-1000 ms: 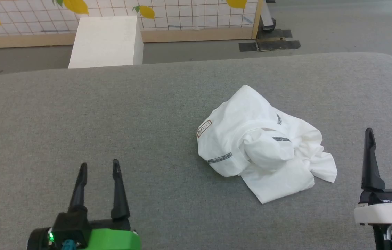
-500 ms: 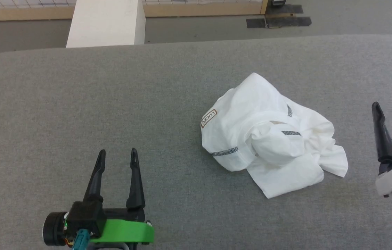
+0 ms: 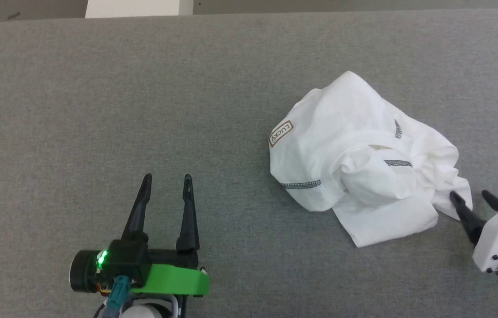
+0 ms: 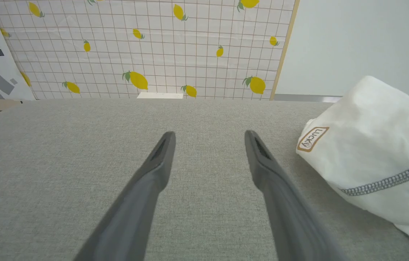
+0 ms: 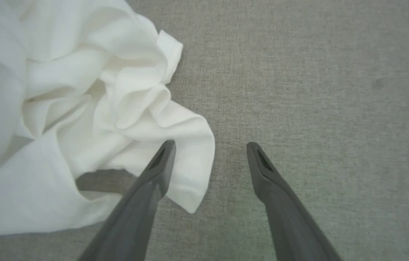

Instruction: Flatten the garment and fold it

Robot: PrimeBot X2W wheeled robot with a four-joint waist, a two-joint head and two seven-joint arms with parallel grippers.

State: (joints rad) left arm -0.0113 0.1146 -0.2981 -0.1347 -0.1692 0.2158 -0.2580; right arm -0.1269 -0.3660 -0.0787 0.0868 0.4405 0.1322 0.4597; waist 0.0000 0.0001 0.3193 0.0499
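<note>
A grey fabric-covered bench (image 3: pixel 99 88) spans the head view. Beyond its far edge, in the left wrist view, stands a gridded panel printed with lemons (image 4: pixel 135 54).

The garment (image 3: pixel 355 132) lies crumpled in a heap on the right half of the bench, white and bunched into folds, not spread out.

The left gripper (image 3: pixel 167 177) hovers well above bare bench, well to the left of the garment, its jaws spread wide and holding nothing. The right gripper (image 3: pixel 469 194) is at the heap's right edge, jaws equally wide and empty. In the right wrist view one finger (image 5: pixel 161 163) lies over a loose corner of cloth and the other over bare bench.

A line of grey zigzag stitching (image 3: pixel 301 184) runs along a hem at the heap's near left. Above it sits a small brown-edged logo (image 3: pixel 281 133).
</note>
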